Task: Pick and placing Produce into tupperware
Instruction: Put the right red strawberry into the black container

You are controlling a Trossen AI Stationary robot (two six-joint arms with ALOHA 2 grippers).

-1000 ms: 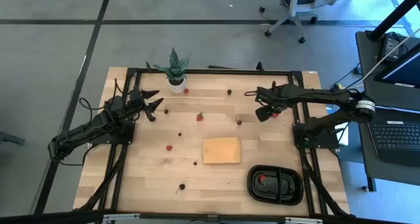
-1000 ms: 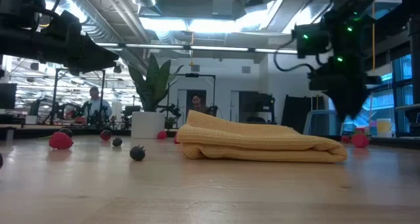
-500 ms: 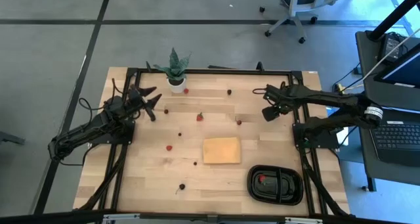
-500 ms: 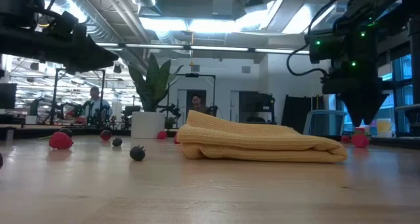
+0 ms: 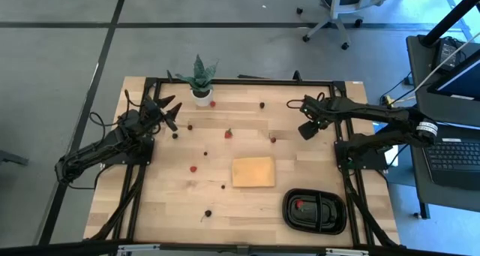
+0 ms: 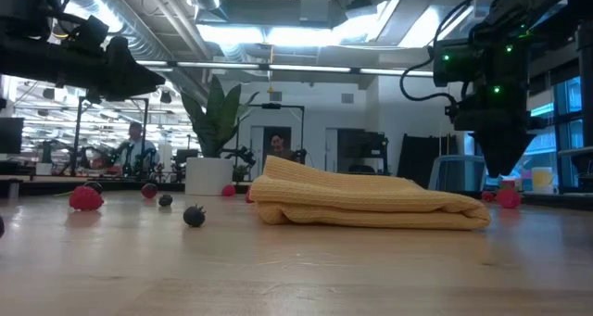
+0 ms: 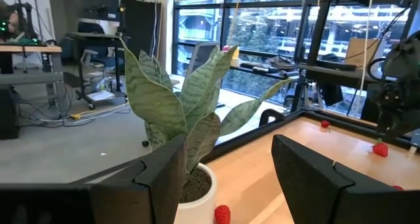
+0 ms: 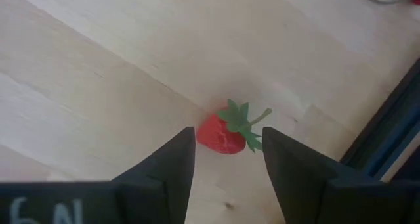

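Red and dark produce pieces lie scattered on the wooden table; a red one (image 5: 228, 134) lies mid-table. One strawberry (image 8: 226, 133) with a green top lies on the wood straight below my right gripper (image 8: 226, 140), which points down, open, its fingers above the berry on either side and clear of it. In the low view this strawberry (image 6: 508, 198) lies under my right gripper (image 6: 500, 168). The black tupperware (image 5: 330, 220) at the near right holds one red piece (image 5: 300, 204). My left gripper (image 5: 169, 109) hovers open at the far left, level, facing the potted plant (image 7: 177, 112).
The potted plant (image 5: 200, 79) stands at the far edge, with a red piece (image 5: 212, 103) beside its pot. A folded tan pad (image 5: 253, 171) lies mid-table, next to the tupperware. The black table frame (image 8: 394, 138) runs close by the strawberry. People sit in the room behind.
My right gripper has shifted a little toward the table's right edge, sunk slightly and rolled, ending over the strawberry. My left gripper has swung on its wrist toward the far edge and the plant, staying in place. Both stay open.
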